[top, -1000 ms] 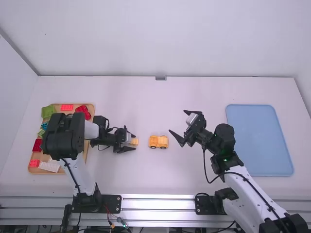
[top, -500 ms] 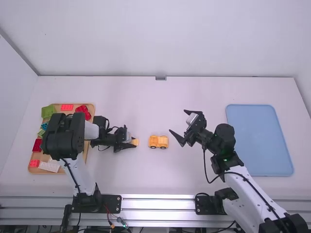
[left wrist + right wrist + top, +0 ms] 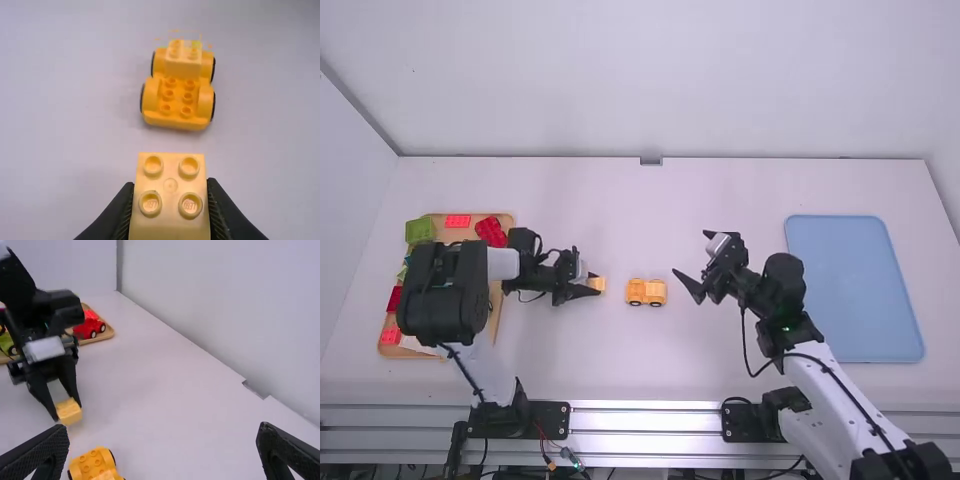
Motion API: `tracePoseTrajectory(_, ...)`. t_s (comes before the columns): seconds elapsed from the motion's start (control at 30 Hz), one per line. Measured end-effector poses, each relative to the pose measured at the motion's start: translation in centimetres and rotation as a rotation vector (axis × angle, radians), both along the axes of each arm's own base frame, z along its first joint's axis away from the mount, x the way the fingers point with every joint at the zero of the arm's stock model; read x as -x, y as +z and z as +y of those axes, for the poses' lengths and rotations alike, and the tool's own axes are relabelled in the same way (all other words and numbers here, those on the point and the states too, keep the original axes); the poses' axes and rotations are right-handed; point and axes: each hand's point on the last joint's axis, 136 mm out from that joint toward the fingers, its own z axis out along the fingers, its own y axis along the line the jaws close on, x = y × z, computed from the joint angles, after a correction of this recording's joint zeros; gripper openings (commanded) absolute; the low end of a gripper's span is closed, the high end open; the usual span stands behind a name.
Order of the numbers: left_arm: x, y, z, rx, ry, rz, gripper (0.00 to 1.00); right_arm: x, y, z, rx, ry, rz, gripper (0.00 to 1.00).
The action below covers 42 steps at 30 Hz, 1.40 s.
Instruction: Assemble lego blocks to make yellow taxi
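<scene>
Left gripper (image 3: 169, 205): fingers closed onto the sides of a yellow block (image 3: 170, 182), studs facing the wrist camera, top left exposed. Wheeled base (image 3: 177, 114) sits just ahead of those fingertips, not touched, with a lighter block (image 3: 183, 66) seated on its far part and bare studs on the near part. Right gripper (image 3: 164, 432): fingers spread wide, nothing held, parked beyond the base from the left hand. Wooden tray (image 3: 108, 334) with spare parts is behind the left hand.

Step in hand, as judged: held block to be brought over and stacked on the base; exact seat can't be told. Block should be raised clear of the studs, kept level, squared to the stud rows, then lowered straight and pressed evenly. Wheels may roll under a sideways push, so the base could be steadied by the right fingers. Grip should be kept firm against twist.
</scene>
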Motion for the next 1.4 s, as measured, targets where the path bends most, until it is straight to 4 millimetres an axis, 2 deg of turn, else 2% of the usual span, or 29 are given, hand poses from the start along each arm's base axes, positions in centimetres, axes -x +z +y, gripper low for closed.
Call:
tracePoseTrajectory(0.07, 0.0, 1.2, -0.8, 0.003, -0.027, -0.039, 0.09, -0.1, -0.5, -0.4, 0.012, -0.004, 0.011, 0.99)
tracePoseTrajectory(0.2, -0.1, 2.0, -2.4, 0.009, -0.068, -0.082, 0.09, 0.1, -1.7, -0.5, 0.034, 0.039, 0.026, 0.98)
tracePoseTrajectory(0.47, -0.3, 2.5, -6.5, 0.02, -0.13, -0.102, 0.05, 0.6, -8.2, -0.7, 0.093, 0.191, 0.132, 0.99)
tracePoseTrajectory(0.53, 0.0, 2.2, -7.6, -0.002, -0.131, -0.072, 0.03, 0.8, -10.3, -0.6, 0.111, 0.236, 0.148, 0.98)
tracePoseTrajectory(0.63, 0.5, 1.6, -8.4, -0.034, -0.134, -0.031, 0.02, 0.8, -11.9, -0.3, 0.126, 0.281, 0.126, 0.98)
tracePoseTrajectory(0.83, 1.2, 0.9, -8.8, -0.072, -0.125, 0.024, 0.02, 1.6, -15.0, 1.1, 0.143, 0.382, 0.109, 0.99)
tracePoseTrajectory(0.9, 0.9, 0.7, -8.7, -0.082, -0.115, 0.022, 0.02, 2.0, -16.4, 2.2, 0.141, 0.44, 0.134, 0.99)
tracePoseTrajectory(1.13, 0.6, -0.3, -8.9, -0.07, -0.117, 0.025, 0.02, 0.6, -17.7, 4.8, 0.145, 0.528, 0.129, 0.99)
tracePoseTrajectory(1.4, -0.3, -0.5, -9.0, -0.06, -0.088, 0.024, 0.02, 0.8, -19.2, 7.9, 0.153, 0.625, 0.13, 1.0)
